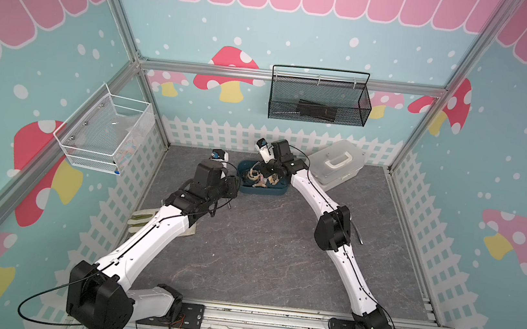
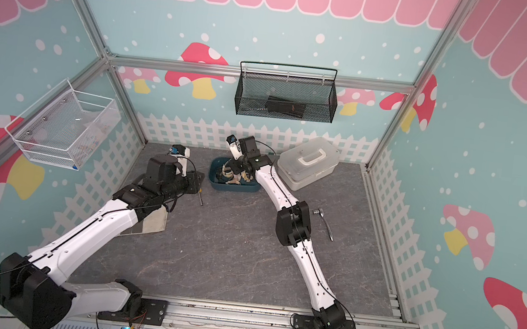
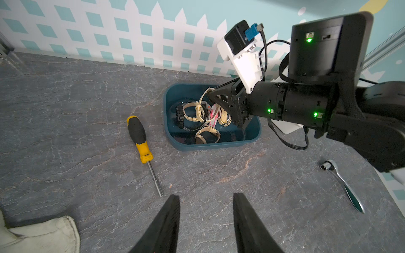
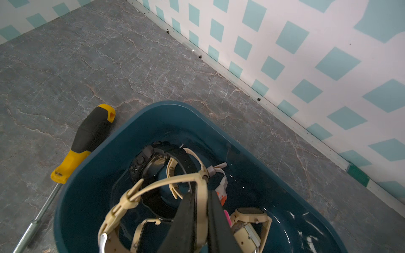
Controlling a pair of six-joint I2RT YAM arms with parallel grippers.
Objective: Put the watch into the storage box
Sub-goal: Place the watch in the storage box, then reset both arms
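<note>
Grey marbled stone-look tabletop [image 1: 261, 256] filled the floor of my cell, veined with pale cracks and boxed in by aluminium posts. Around it ran teal walls printed with a white picket fence, red and pink mushrooms, white dots and a pink scalloped awning overhead. On the back wall hung a black wire-mesh basket [image 1: 318, 99] with something dark inside; on the side wall sat a white wire-mesh basket [image 1: 103, 135]. A white translucent case with a handle [image 1: 336, 163] stood in the far corner.

Near the back wall I saw the dark teal-blue plastic storage box [image 3: 212, 144], low-walled with rounded corners, resting flat on the stone. My right gripper [image 4: 200, 210] reached down into it, its black jaws clasped on the strap of a beige-banded watch [image 4: 157, 186], which hung inside the box above several other watches, beige and black. My left gripper [image 3: 206, 221] hovered over bare tabletop short of the box, jaws parted with nothing between them.

Just beside the box lay a yellow-and-black-handled screwdriver [image 3: 140, 140], and well apart on the other side a chrome ratchet wrench [image 3: 341, 184]. A pale cloth glove [image 3: 41, 234] lay under my left arm.
</note>
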